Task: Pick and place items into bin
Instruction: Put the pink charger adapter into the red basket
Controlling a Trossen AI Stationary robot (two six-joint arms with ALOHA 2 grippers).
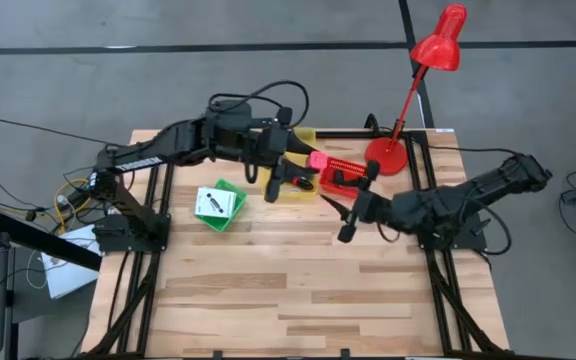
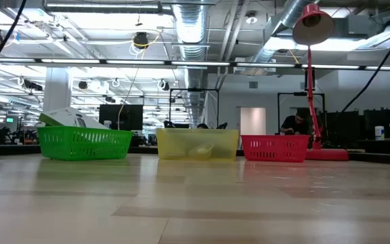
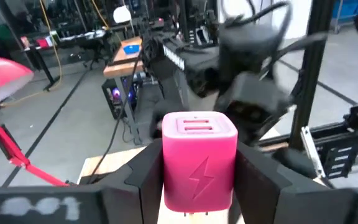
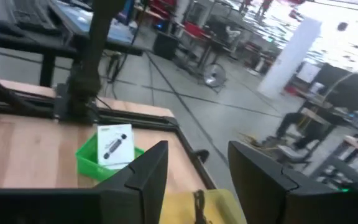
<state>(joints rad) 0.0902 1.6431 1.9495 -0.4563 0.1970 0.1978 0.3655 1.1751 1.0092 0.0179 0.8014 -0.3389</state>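
Pale butcher-block planks (image 1: 298, 290) form our table, on a grey workshop floor, with ducts and strip lights overhead in the low view. From left to right we see a green bin (image 1: 219, 206) holding a white packet (image 1: 211, 203), then our left gripper (image 1: 303, 165) pinching a pink cube (image 3: 198, 160) above the yellow bin (image 2: 197, 144), a red bin (image 1: 340, 175), our right gripper (image 1: 353, 210) spread and holding nothing, and a red lamp (image 1: 408, 95).

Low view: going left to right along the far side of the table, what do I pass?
Green mesh plastic bin holding white packets → translucent yellow plastic bin → red mesh plastic bin → round base of the red desk lamp.
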